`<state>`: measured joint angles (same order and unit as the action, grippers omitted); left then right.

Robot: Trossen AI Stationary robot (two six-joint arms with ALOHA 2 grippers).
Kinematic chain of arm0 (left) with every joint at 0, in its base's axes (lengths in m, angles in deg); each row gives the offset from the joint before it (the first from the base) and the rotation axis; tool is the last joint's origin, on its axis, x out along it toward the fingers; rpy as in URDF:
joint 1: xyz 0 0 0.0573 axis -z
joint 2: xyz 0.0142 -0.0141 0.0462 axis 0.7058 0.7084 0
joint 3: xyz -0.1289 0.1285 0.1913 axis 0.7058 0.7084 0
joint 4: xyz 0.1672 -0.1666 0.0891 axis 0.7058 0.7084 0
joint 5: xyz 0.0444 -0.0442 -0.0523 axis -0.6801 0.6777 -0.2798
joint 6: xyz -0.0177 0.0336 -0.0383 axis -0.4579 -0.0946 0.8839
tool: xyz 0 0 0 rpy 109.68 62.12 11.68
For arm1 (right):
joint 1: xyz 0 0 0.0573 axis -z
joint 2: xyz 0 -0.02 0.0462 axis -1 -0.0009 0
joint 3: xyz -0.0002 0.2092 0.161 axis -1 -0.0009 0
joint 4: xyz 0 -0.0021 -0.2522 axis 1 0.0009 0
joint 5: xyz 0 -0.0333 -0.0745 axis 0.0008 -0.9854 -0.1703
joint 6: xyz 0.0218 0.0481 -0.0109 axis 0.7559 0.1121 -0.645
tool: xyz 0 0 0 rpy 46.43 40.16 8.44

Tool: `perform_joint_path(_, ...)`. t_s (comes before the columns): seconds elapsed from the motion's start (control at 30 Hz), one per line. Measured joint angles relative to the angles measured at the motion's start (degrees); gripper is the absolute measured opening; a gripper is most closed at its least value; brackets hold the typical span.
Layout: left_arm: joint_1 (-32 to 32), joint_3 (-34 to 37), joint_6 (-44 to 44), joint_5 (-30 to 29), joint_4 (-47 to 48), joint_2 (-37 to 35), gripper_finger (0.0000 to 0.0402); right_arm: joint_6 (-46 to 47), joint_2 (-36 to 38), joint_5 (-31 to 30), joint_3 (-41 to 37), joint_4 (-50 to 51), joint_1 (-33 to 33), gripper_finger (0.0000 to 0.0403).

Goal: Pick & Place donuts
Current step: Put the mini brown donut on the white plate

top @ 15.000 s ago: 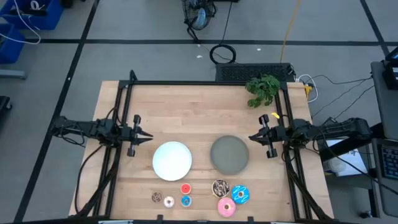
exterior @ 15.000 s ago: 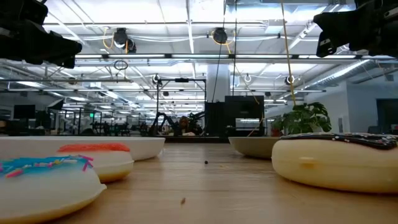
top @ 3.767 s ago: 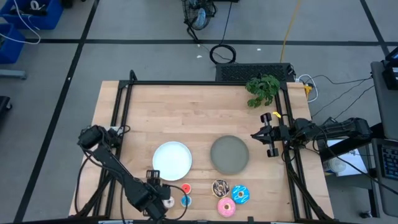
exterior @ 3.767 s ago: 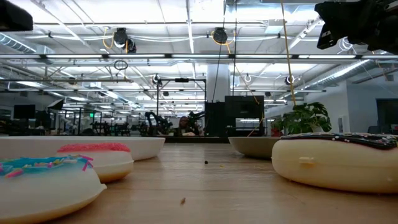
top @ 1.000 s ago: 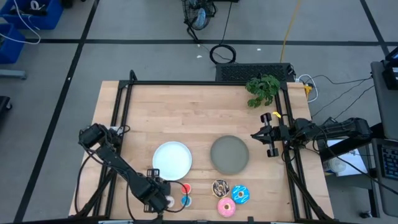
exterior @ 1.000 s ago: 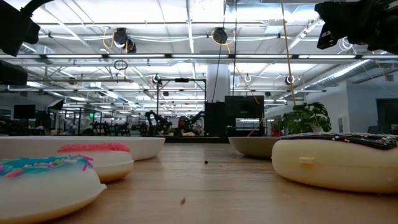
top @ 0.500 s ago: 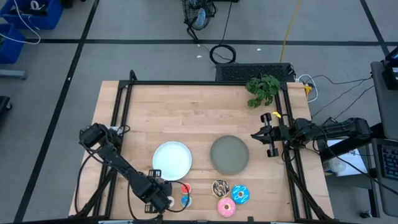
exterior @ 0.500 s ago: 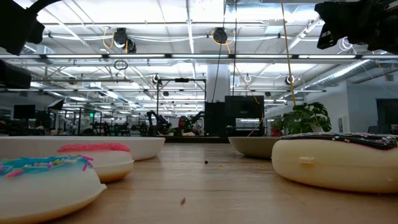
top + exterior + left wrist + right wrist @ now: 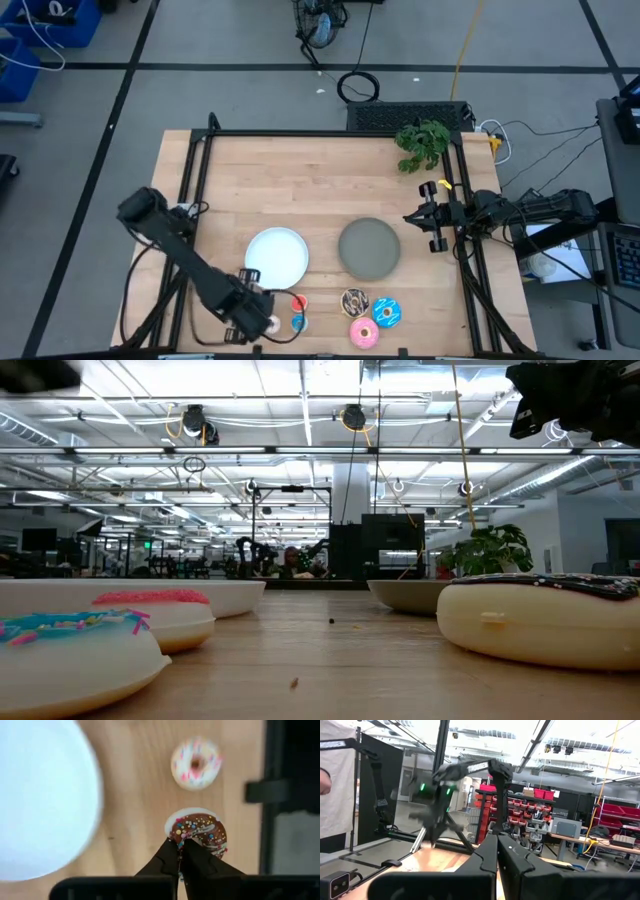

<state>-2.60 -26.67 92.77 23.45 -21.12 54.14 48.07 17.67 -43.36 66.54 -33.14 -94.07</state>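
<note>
**At the table's front-left edge: a thin pinch on the brown donut**

Down at the front edge, the left gripper (image 9: 181,841) is clenched on the rim of the small brown donut (image 9: 200,832). Its fingers are nearly together and bite only the nearest bit of the ring. The small white donut (image 9: 196,762) lies just beyond, apart from it, and the white plate (image 9: 45,795) lies off to one side. From above, the arm hides only the brown donut.

The main risk, as I judge it, is the hold itself. With so little of the rim between the fingers, the ring could swing, twist out or drop on a quick lift. It might then roll off the table edge, which is close by.

A second risk is a low carry. The red donut (image 9: 298,303) and the small blue donut (image 9: 298,322) sit just beside the gripper, and a sideways sweep could knock them. The chocolate donut (image 9: 354,301), blue sprinkled donut (image 9: 387,313) and pink donut (image 9: 364,333) lie farther right, out of that path.

A third is a late release, which could leave the donut on the plate's lip rather than inside it. I cannot tell whether the white plate or the grey plate (image 9: 369,248) is the intended one.

The right gripper (image 9: 410,219) waits closed and empty at the table's right side, well apart.
</note>
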Motion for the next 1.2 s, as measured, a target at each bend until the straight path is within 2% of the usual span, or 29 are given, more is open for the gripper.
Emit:
perform_joint_path(0.13, 0.0, -4.2, 0.2, -4.5, 5.0, -7.0, 0.0022, 0.0, 0.0, 0.0, 0.0, 0.0, 0.0, 0.0)
perform_joint_path(0.23, -0.3, -6.3, 2.6, -8.3, 12.2, -12.1, 0.0009, 0.0, 0.0, 0.0, 0.0, 0.0, 0.0, 0.0)
perform_joint_path(0.4, -2.5, -6.7, 9.2, -12.7, 24.1, -19.7, 0.0016, 0.0, 0.0, 0.0, 0.0, 0.0, 0.0, 0.0)
perform_joint_path(0.53, -4.0, -6.7, 11.3, -14.1, 27.4, -23.4, 0.001, 0.0, 0.0, 0.0, 0.0, 0.0, 0.0, 0.0)
perform_joint_path(0.77, -5.2, -6.7, 10.4, -14.0, 28.0, -23.7, 0.0016, 0.0, 0.0, 0.0, 0.0, 0.0, 0.0, 0.0)
perform_joint_path(0.87, -5.9, -6.7, 9.8, -14.3, 28.0, -23.7, 0.0007, 0.2, 0.0, 0.0, 0.0, 0.0, 0.0, 0.0)
perform_joint_path(0.97, -7.2, -6.0, 11.4, -18.4, 27.4, -23.7, 0.001, 0.2, 0.0, 0.0, 0.0, 0.0, 0.0, 0.0)
perform_joint_path(1.07, -10.4, -4.1, 12.2, -17.9, 26.5, -23.1, 0.0016, 0.2, 0.0, 0.0, 0.0, 0.0, 0.0, 0.0)
perform_joint_path(1.2, -15.8, -1.2, 8.2, -15.5, 26.0, -19.5, 0.0006, 0.1, 0.0, 0.0, 0.0, 0.0, 0.0, 0.0)
